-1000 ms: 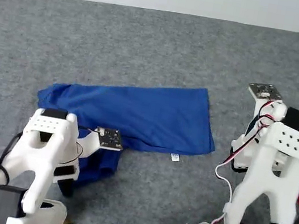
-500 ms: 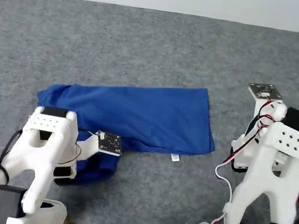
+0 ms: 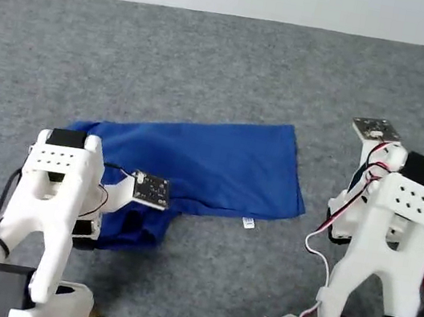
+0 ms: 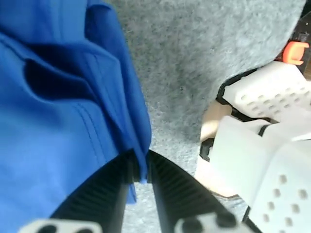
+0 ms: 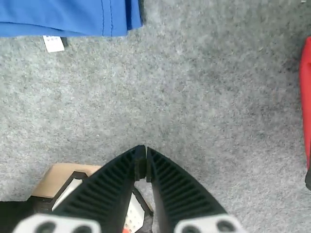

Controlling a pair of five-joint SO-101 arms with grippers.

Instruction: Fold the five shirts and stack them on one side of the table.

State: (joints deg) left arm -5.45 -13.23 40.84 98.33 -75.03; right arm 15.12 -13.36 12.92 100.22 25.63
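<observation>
A blue shirt [image 3: 203, 165] lies partly folded across the middle of the grey table. Its near-left part is bunched under the left arm. My left gripper [image 4: 139, 172] is shut on a fold of the blue shirt [image 4: 63, 111], pinching the hem between its black fingers [image 4: 167, 187]. In the high view the left arm [image 3: 55, 197] stands over the shirt's near-left corner. My right gripper [image 5: 145, 167] is shut with nothing in it, above bare carpet near the shirt's right edge [image 5: 73, 17]. The right arm [image 3: 390, 237] stands at the table's right side.
Grey carpet [image 3: 211, 69] covers the table, with open room behind and to the right of the shirt. A white tag [image 3: 248, 222] sticks out at the shirt's near edge. A red edge [image 5: 306, 107] shows beside the right gripper.
The left arm has lifted and drawn back toward the left, pulling the shirt's near-left corner with it. The right arm has kept still.
</observation>
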